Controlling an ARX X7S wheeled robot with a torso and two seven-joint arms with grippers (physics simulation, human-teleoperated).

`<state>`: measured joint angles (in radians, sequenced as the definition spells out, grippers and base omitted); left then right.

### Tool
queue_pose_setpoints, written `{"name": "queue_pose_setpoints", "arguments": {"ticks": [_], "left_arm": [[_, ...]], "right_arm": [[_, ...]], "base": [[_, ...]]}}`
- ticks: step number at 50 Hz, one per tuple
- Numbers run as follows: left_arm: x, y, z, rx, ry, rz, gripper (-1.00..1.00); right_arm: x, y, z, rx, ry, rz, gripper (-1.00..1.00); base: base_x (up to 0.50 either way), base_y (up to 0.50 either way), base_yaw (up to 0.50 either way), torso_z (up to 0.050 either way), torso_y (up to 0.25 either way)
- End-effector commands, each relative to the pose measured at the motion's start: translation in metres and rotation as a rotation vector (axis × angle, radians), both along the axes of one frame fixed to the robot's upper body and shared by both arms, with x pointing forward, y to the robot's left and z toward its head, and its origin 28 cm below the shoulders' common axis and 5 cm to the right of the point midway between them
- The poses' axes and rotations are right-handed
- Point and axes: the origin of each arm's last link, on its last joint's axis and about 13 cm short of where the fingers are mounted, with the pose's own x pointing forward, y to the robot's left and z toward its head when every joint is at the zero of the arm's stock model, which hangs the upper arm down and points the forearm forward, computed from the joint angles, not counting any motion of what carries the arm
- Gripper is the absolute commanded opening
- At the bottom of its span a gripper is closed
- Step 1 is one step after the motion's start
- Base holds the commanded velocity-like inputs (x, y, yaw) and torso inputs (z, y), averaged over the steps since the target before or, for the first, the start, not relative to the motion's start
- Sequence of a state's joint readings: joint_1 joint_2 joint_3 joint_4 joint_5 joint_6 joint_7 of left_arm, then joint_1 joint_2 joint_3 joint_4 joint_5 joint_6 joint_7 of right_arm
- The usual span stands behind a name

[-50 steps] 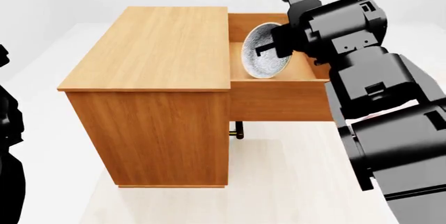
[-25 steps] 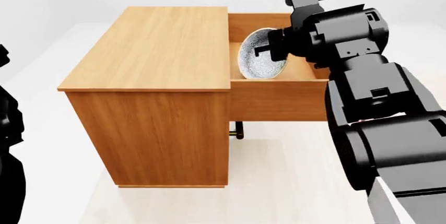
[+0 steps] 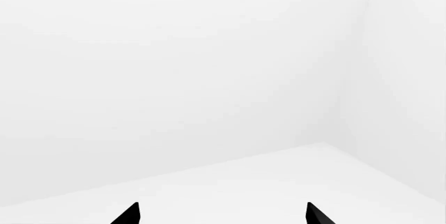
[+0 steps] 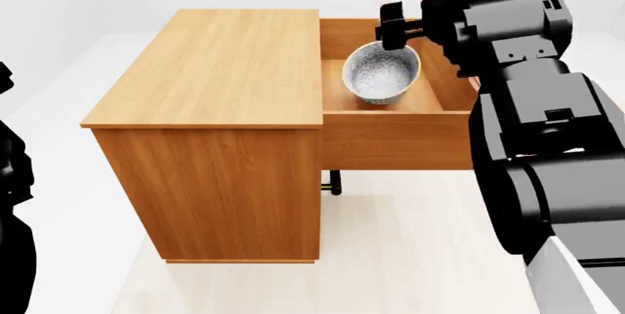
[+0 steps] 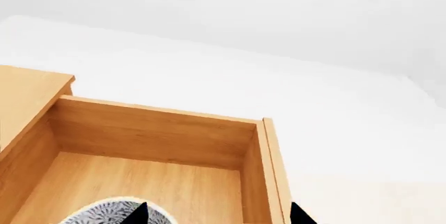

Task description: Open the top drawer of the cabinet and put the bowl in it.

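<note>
The orange-brown cabinet [image 4: 219,72] stands in the middle of the head view. Its top drawer [image 4: 391,138] is pulled out toward the right. The blue-grey speckled bowl [image 4: 382,72] rests mouth-up inside the drawer, slightly tilted. My right gripper [image 4: 396,25] hovers just above the bowl's far rim, open and empty. In the right wrist view, the right gripper [image 5: 219,214] looks into the drawer [image 5: 153,145], and one fingertip [image 5: 139,214] overlaps the bowl [image 5: 104,212]. My left gripper [image 3: 221,214] is open, holds nothing and faces a bare white wall.
A handle of a lower drawer [image 4: 335,182] pokes out under the open drawer. My left arm [image 4: 12,182] hangs at the left edge, away from the cabinet. My right arm [image 4: 547,153] covers the drawer's right end. The floor around is white.
The bowl, held on edge inside the drawer earlier, now sits mouth-up on the drawer floor. My right gripper has let go and lifted up and toward the back.
</note>
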<state>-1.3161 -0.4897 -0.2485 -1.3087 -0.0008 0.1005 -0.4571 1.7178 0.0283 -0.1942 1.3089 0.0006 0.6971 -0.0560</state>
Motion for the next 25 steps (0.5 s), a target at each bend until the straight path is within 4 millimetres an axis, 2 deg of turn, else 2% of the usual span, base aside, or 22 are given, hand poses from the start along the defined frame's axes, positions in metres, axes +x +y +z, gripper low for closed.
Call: {"name": "queue_pose_setpoints", "arguments": {"ticks": [1, 16, 25], "left_arm": [[0.000, 0.000, 0.000, -0.002, -0.003, -0.001, 1.00], [0.000, 0.000, 0.000, -0.012, -0.001, 0.002, 1.00], [0.000, 0.000, 0.000, -0.015, -0.001, 0.014, 1.00]], "right_arm": [[0.000, -0.009, 0.046, -0.069, -0.286, -0.118, 1.00], [-0.004, -0.019, 0.064, -0.066, -0.324, -0.130, 1.00], [-0.008, -0.029, 0.087, 0.038, -0.474, -0.134, 1.00]], "base": [[0.00, 0.00, 0.00, 0.000, 0.000], [0.00, 0.00, 0.00, 0.000, 0.000], [0.00, 0.00, 0.00, 0.000, 0.000]]}}
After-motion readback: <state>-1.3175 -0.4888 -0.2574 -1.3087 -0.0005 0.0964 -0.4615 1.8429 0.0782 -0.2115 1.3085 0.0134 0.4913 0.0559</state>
